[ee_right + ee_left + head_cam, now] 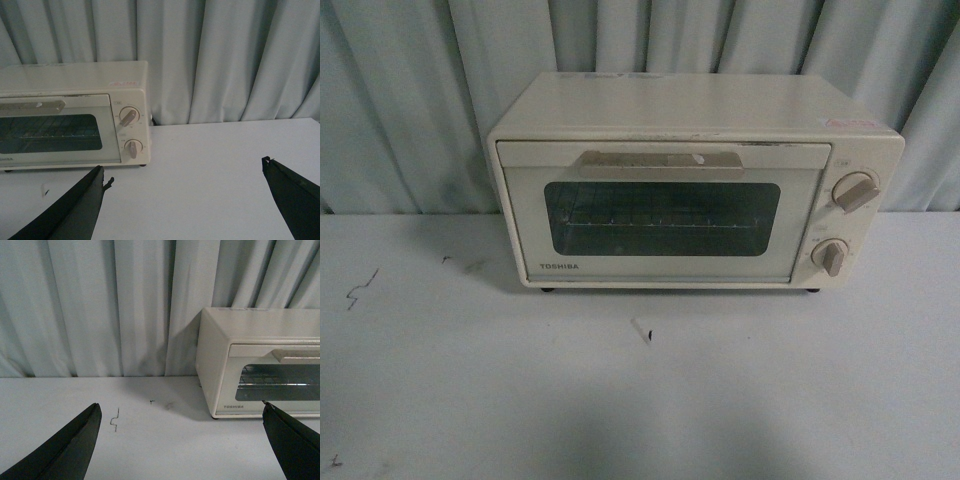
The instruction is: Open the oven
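Located: Toshiba toaster oven (692, 180) at rear centre of white table (470, 380), backed close to pale curtain (400, 100). Door (660, 215) shut and upright; wire rack (620, 212) dimly visible through the glass. Bar handle (661, 163) along the door's top edge. Upper knob (855, 190) and lower knob (831, 256) on the right panel.

Left gripper (180, 404): spread wide, holding nothing, well short of the oven, toward its left side. Right gripper (182, 163): likewise spread wide and empty, toward the knob side.

Step judged: approach; handle not yet touched. Recommended: bring one claw over the handle's middle, pinch or hook the bar, then draw outward and down along the door's arc. Avoid a straight rearward tug, with a light casing likely to slide; brace the top with the other arm if needed.

Legible: "TOSHIBA" at the door's lower left corner. Pinkish sticker (850, 123) on the top, right side: unreadable. Markings beside the knobs: too small to read.
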